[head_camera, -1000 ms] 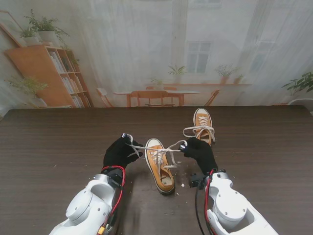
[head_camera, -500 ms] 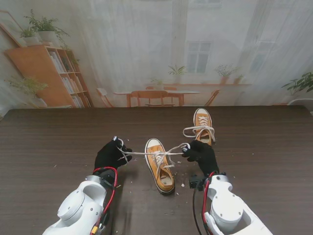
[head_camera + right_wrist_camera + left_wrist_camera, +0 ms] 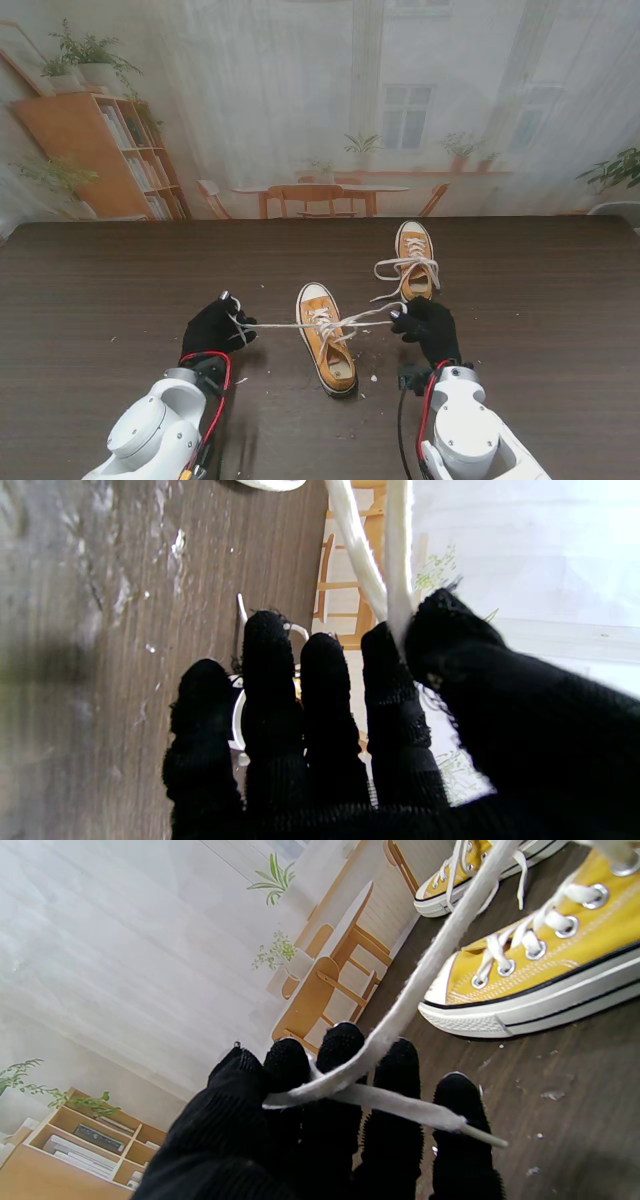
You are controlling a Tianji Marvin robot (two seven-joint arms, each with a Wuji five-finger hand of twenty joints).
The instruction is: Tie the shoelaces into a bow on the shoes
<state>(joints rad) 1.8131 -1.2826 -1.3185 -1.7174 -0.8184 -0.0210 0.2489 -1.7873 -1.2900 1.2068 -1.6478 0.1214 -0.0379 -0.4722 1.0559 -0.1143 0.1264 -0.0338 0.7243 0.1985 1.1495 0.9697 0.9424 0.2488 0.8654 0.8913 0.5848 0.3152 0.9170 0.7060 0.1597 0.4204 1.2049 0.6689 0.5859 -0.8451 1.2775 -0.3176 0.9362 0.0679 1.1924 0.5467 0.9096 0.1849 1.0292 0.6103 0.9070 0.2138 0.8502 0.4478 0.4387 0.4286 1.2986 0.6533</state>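
Your left hand (image 3: 215,327) sits low over the table (image 3: 100,290), left of the near yellow shoe (image 3: 328,340), fingers curled and clamped on one end of the white shoelace (image 3: 290,325). In the left wrist view the lace crosses the black-gloved fingertips (image 3: 340,1050), pinched against the thumb, its stiff tip sticking out past the little finger. Your left forearm rises from the near-left corner, wrist bent toward the shoe.

Your right hand (image 3: 428,325) is on the other side of that shoe, just right of it and near the far shoe (image 3: 415,255). It's closed on the other lace end: the right wrist view shows two white strands caught between the thumb and index finger (image 3: 390,680), while the remaining fingers lie straight and side by side, touching nothing. Right forearm comes up from the near-right corner.

The lace runs taut, close to level, from hand to hand across the top of the near shoe. That shoe rests on the table at centre, toe pointing away from you. The far shoe stands farther back on the right, its own laces already tied in a bow. Small white specks lie on the table around the near shoe.
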